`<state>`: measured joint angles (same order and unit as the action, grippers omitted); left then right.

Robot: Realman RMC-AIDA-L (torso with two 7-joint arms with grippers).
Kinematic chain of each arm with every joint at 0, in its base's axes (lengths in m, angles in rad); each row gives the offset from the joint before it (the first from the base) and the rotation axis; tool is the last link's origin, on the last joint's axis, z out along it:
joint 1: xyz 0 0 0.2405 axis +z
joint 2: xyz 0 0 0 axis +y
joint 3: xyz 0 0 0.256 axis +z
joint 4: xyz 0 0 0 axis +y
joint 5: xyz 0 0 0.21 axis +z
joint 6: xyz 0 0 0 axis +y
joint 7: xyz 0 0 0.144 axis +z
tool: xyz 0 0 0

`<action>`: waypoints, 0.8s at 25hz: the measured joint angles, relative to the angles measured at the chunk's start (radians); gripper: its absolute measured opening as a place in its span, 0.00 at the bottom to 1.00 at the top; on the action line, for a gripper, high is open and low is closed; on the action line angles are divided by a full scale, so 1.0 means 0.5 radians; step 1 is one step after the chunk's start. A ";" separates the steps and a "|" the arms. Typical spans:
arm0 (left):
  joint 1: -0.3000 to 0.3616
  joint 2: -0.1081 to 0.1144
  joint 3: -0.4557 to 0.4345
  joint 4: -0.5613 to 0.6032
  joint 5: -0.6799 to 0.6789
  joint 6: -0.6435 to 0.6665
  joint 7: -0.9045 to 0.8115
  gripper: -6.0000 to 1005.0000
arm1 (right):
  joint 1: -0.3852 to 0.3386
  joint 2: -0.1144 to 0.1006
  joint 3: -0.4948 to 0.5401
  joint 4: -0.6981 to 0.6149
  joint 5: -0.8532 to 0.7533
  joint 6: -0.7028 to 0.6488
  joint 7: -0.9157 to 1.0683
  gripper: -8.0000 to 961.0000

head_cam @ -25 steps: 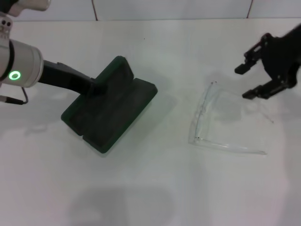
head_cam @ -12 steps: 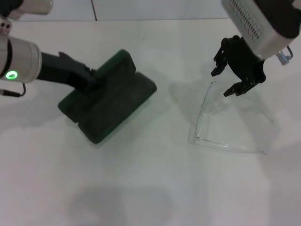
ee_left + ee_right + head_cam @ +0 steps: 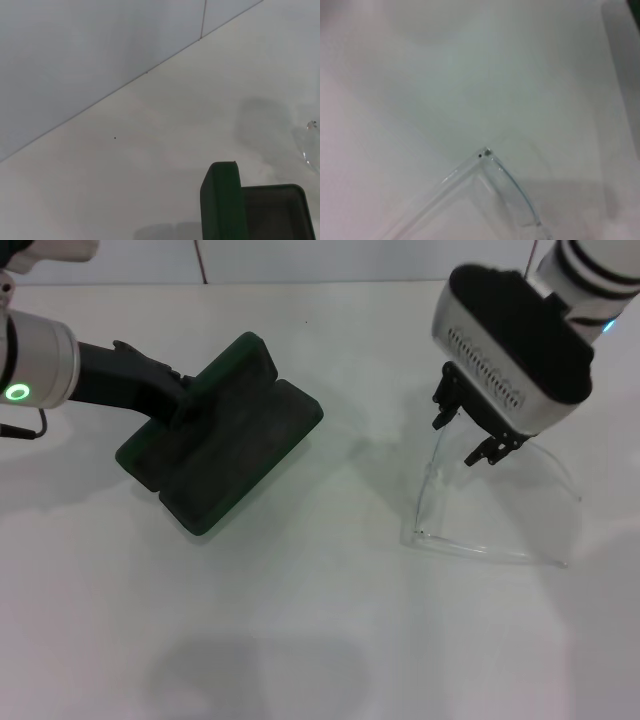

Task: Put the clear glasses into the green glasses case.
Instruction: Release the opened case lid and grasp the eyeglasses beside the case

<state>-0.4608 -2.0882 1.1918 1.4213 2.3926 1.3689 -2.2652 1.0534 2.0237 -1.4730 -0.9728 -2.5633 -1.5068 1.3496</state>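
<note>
The green glasses case [image 3: 225,445] is held open above the white table, left of centre, dark inside facing up. My left gripper [image 3: 183,406] is at the case's far left edge and looks shut on it. The left wrist view shows the case [image 3: 260,212] with its lid edge standing up. The clear glasses [image 3: 424,492] rest on the table to the right, arms unfolded and pointing right. My right gripper [image 3: 466,432] hangs open just above the glasses' far hinge corner, one finger on each side of it. The near hinge corner of the glasses [image 3: 496,166] shows at the bottom of the right wrist view.
The white table [image 3: 300,620] ends at a pale wall [image 3: 100,50] behind. A bare strip of table lies between the case and the glasses.
My right arm has swung in from the right and come down over the glasses' far corner. The left gripper and the case have shifted slightly left and turned a little.
</note>
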 joint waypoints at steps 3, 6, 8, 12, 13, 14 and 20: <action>0.002 -0.002 0.000 -0.011 0.000 -0.001 -0.003 0.21 | 0.021 0.007 -0.063 0.064 0.029 0.078 -0.058 0.52; 0.004 -0.003 -0.001 -0.038 -0.005 -0.007 -0.019 0.21 | 0.056 0.009 -0.123 0.123 0.079 0.153 -0.087 0.52; 0.004 -0.003 -0.003 -0.057 -0.004 -0.016 -0.024 0.21 | 0.081 0.009 -0.152 0.162 0.104 0.188 -0.107 0.52; 0.005 -0.001 -0.003 -0.086 -0.005 -0.022 -0.020 0.21 | 0.128 0.009 -0.223 0.255 0.179 0.244 -0.148 0.52; 0.005 0.000 -0.003 -0.088 -0.004 -0.023 -0.018 0.21 | 0.146 0.008 -0.249 0.286 0.195 0.257 -0.153 0.52; 0.004 0.000 -0.003 -0.088 -0.004 -0.023 -0.017 0.21 | 0.161 0.008 -0.272 0.311 0.208 0.269 -0.157 0.52; 0.004 0.001 -0.003 -0.091 0.001 -0.026 -0.014 0.21 | 0.217 0.008 -0.354 0.409 0.247 0.302 -0.167 0.52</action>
<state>-0.4586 -2.0876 1.1903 1.3758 2.3932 1.3560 -2.2723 1.1618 2.0278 -1.6498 -0.7680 -2.4398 -1.3559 1.2661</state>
